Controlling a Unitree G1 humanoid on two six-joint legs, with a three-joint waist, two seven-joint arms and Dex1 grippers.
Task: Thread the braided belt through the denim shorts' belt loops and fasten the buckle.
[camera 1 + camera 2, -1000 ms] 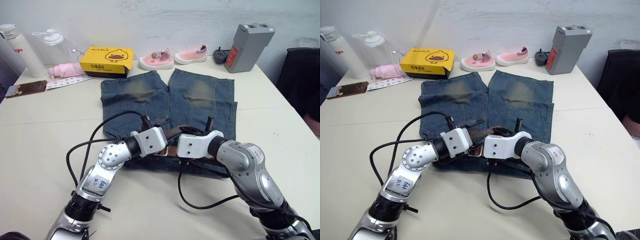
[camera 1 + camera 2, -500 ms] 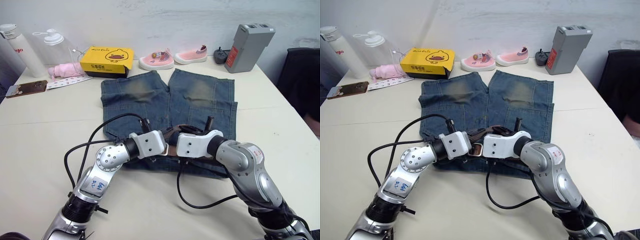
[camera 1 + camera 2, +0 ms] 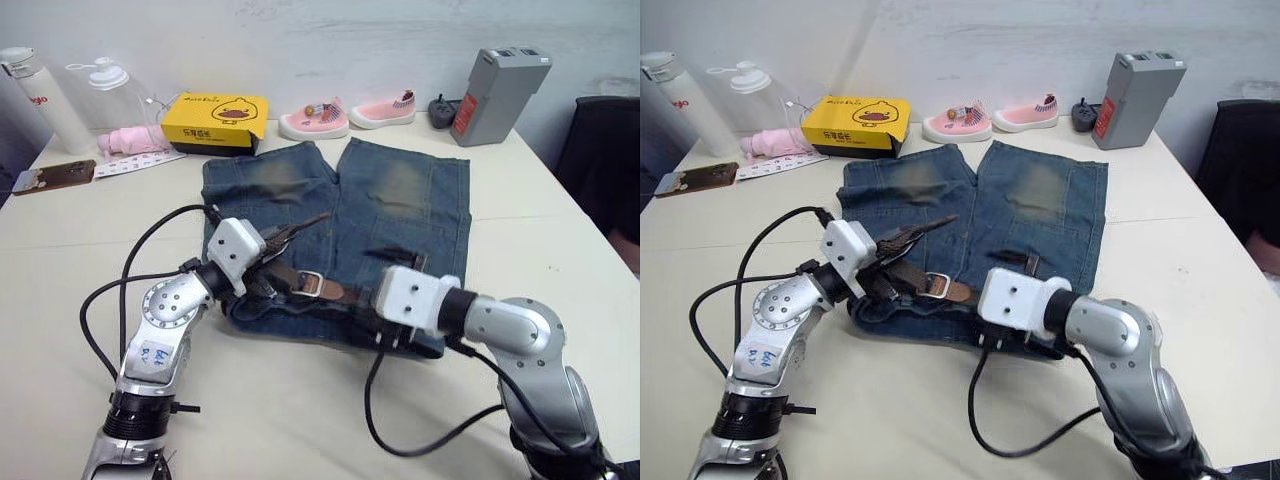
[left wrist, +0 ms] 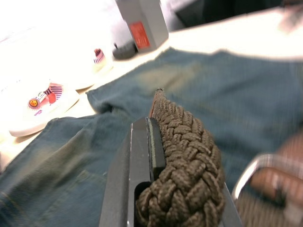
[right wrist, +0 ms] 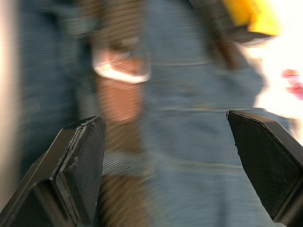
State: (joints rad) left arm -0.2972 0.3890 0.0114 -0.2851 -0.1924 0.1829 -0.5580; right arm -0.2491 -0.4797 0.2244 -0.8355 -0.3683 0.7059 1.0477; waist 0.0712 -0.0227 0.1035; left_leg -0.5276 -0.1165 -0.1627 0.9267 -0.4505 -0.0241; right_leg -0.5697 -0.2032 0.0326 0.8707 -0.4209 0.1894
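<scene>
Across the waistband of the denim shorts [image 3: 340, 205] on the table [image 3: 90, 240], head views show our braided belt [image 3: 300, 283], buckle [image 3: 310, 284] midway. At the left wrist, our left gripper [image 4: 184, 189] pinches the belt's limp, grippy tail; hold near its tip. At the right wrist, our right gripper [image 5: 165, 165] fingers are spread above the belt.

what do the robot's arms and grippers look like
Both arms are silver-grey metal with round joints and white boxy wrist housings. Loose black cables loop from each wrist. The left gripper and right gripper have two black fingers. The left arm carries a white handwritten sticker.
</scene>
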